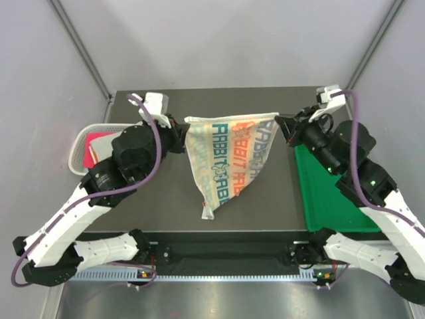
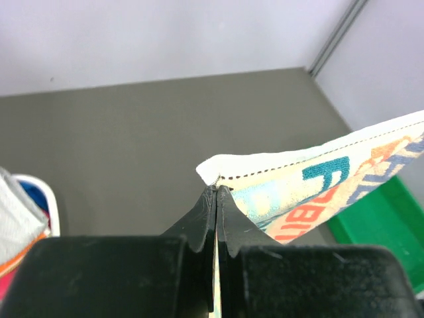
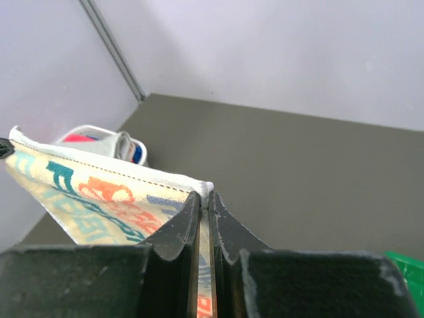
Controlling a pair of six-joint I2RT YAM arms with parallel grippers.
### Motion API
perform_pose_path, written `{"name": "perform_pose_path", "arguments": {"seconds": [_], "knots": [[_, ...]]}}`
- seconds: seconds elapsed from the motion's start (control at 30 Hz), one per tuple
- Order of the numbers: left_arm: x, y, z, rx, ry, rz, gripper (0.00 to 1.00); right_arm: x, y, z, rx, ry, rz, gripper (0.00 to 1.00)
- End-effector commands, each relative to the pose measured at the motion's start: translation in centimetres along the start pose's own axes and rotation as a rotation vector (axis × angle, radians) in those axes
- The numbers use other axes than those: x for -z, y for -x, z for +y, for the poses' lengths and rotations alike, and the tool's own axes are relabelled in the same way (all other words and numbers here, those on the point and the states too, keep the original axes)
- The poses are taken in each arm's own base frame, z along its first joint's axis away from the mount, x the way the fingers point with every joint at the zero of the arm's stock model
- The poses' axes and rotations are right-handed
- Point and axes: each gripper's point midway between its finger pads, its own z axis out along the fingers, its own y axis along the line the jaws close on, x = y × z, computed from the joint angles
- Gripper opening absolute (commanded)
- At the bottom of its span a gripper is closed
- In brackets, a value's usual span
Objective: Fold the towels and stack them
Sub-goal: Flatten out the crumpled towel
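- White letter-print towel hangs stretched over the middle of the table, its lower tip toward the near edge.
- My left gripper pinches its top left corner.
- My right gripper pinches its top right corner.

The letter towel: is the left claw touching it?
Touching. Left wrist view shows the left gripper pinched shut on a corner of the letter towel.

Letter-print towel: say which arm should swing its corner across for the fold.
Probably left. The left gripper and right gripper each pinch a top corner of the towel; the green tray lies by the right.
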Motion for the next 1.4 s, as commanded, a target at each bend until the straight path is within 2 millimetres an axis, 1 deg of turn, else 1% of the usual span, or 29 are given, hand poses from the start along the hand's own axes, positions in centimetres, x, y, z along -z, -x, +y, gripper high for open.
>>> {"name": "perform_pose_path", "arguments": {"seconds": [0.0, 0.03, 0.1, 0.33, 0.5, 0.53, 0.67, 0.73, 0.77, 0.8, 0.83, 0.9, 0.93, 0.97, 1.0, 1.03, 1.07, 1.1, 1.13, 1.17, 1.2, 1.23, 1.27, 1.3, 1.33, 1.37], "knots": [[1.9, 5.2, -0.4, 0.019, -0.041, -0.127, 0.0, 1.6, 4.8, 0.7, 0.006, 0.027, -0.112, 0.0], [2.2, 5.4, -0.9, 0.019, -0.074, -0.124, 0.0, 2.0, 5.2, 1.0, -0.001, 0.042, -0.121, 0.0], [2.9, 5.9, -1.2, 0.028, -0.104, -0.134, 0.0, 2.6, 5.9, 1.4, -0.011, 0.069, -0.136, 0.0], [4.6, 6.4, -2.7, 0.043, -0.227, -0.134, 0.0, 4.9, 7.7, 3.0, -0.045, 0.164, -0.173, 0.0], [5.9, 7.6, -2.7, 0.069, -0.251, -0.163, 0.0, 6.0, 8.9, 3.6, -0.057, 0.2, -0.194, 0.0], [6.2, 8.2, -2.8, 0.075, -0.257, -0.177, 0.0, 6.2, 9.5, 3.8, -0.062, 0.21, -0.205, 0.0], [6.4, 9.6, -2.9, 0.09, -0.255, -0.203, 0.0, 6.2, 10.2, 4.2, -0.059, 0.224, -0.214, 0.0], [6.0, 9.7, -2.4, 0.091, -0.219, -0.203, 0.0, 5.6, 10.3, 4.1, -0.055, 0.21, -0.211, 0.0], [5.5, 9.5, -2.3, 0.087, -0.199, -0.195, 0.0, 5.2, 10.2, 4.0, -0.05, 0.199, -0.204, 0.0], [5.2, 9.7, -1.8, 0.093, -0.159, -0.201, 0.0, 4.9, 10.1, 3.9, -0.044, 0.189, -0.201, 0.0], [4.8, 9.6, -1.6, 0.091, -0.138, -0.196, 0.0, 3.9, 9.8, 3.6, -0.035, 0.164, -0.188, 0.0], [3.1, 8.7, -1.5, 0.077, -0.09, -0.174, 0.0, 2.4, 9.3, 3.0, -0.007, 0.116, -0.171, 0.0], [2.4, 8.5, -1.0, 0.065, -0.048, -0.175, 0.0, 0.5, 8.3, 2.5, 0.013, 0.073, -0.14, 0.0], [1.0, 7.9, -1.3, 0.046, -0.027, -0.161, 0.0, -0.4, 8.0, 2.2, 0.034, 0.055, -0.13, 0.0], [0.1, 7.6, -1.1, 0.033, -0.004, -0.157, 0.0, -1.5, 7.6, 2.0, 0.042, 0.043, -0.118, 0.0], [-0.7, 7.6, -1.1, 0.012, 0.0, -0.154, 0.0, -3.7, 6.4, 1.2, 0.052, 0.027, -0.081, 0.0], [-2.7, 6.8, -1.2, -0.003, 0.009, -0.126, 0.0, -5.0, 5.9, 0.7, 0.046, 0.024, -0.067, 0.0], [-4.3, 7.6, 1.0, 0.011, 0.052, -0.142, 0.0, -6.3, 5.8, 0.2, 0.035, 0.025, -0.069, 0.0], [-5.8, 8.1, 1.8, 0.057, 0.041, -0.145, 0.0, -8.7, 4.4, -1.2, 0.028, 0.022, -0.024, 0.0], [-8.5, 6.9, 1.6, 0.075, -0.031, -0.091, 0.0, -10.0, 3.8, -2.2, 0.016, 0.004, -0.012, 0.0], [-10.2, 8.1, 4.3, 0.088, 0.021, -0.131, 0.0, -11.4, 4.0, -2.6, 0.018, 0.013, -0.024, 0.0], [-13.1, 7.1, 5.3, 0.073, 0.049, -0.111, 0.0, -13.8, 2.3, -4.4, 0.018, -0.011, 0.015, 0.0], [-14.8, 6.9, 5.7, 0.067, 0.043, -0.105, 0.0, -15.2, 2.0, -5.2, 0.01, -0.018, 0.017, 0.0], [-16.5, 6.8, 7.2, 0.072, 0.063, -0.106, 0.0, -16.5, 2.6, -5.9, 0.009, -0.017, -0.014, 0.0], [-20.1, 4.8, 8.4, 0.082, 0.074, -0.072, 0.0, -19.0, 0.6, -7.8, 0.002, -0.041, 0.022, 0.0], [-21.4, 5.5, 8.6, 0.094, 0.056, -0.084, 0.0, -20.4, 0.0, -8.6, -0.009, -0.045, 0.03, 0.0]]}}
